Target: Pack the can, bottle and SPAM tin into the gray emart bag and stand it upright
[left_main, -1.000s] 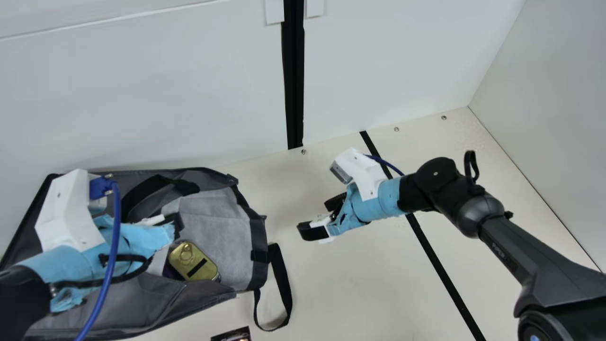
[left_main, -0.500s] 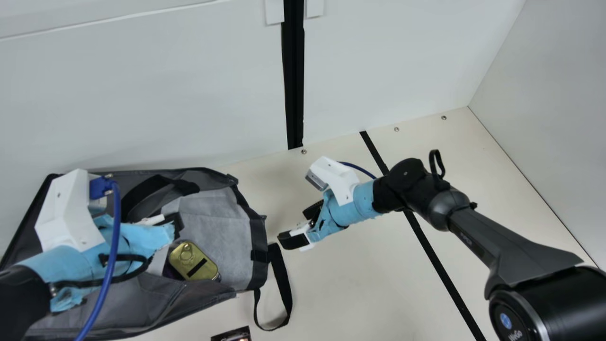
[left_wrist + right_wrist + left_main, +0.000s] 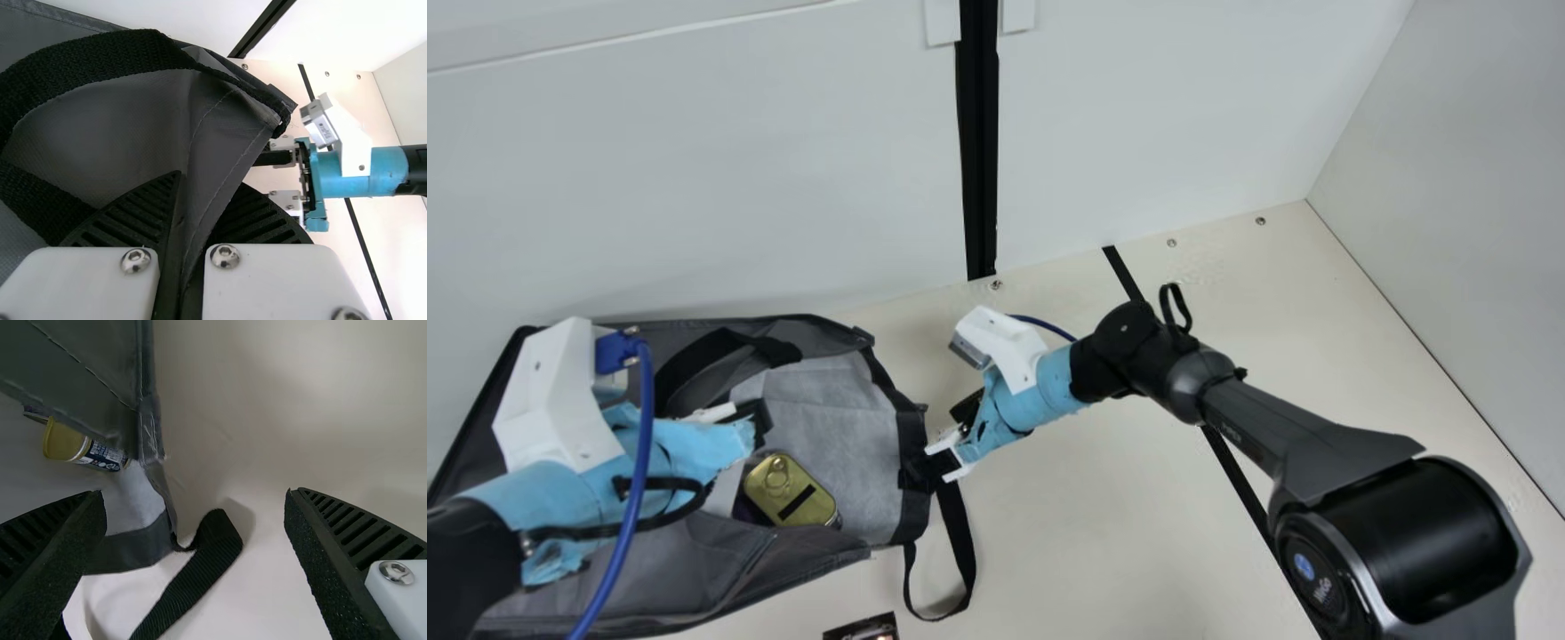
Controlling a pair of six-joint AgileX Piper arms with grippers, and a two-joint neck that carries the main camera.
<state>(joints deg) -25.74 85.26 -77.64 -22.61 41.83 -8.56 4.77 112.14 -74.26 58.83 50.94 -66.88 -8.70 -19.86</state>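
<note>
In the main view my left gripper [image 3: 749, 425] is over the gray bag [image 3: 831, 436], which lies on its side. The left wrist view has this gripper [image 3: 208, 200] shut on a fold of the bag's fabric [image 3: 223, 133]. A gold-lidded tin [image 3: 790, 491] lies in the bag, beside a dark item mostly hidden under my left arm. At the bag's right edge, by its black trim, is my right gripper [image 3: 943, 436]. In the right wrist view this gripper [image 3: 195, 497] stands open, with the bag's edge and strap [image 3: 200, 570] between and beyond its fingers; the tin [image 3: 67, 442] shows inside the bag.
A black strap loop [image 3: 960, 542] lies on the cream table [image 3: 1103, 533] right of the bag. A small dark packet [image 3: 863, 628] lies at the main view's bottom edge. White walls [image 3: 694, 178] rise behind and at the right.
My right gripper has moved left across the table to the bag's right edge. My left arm, the bag and the tin have kept still.
</note>
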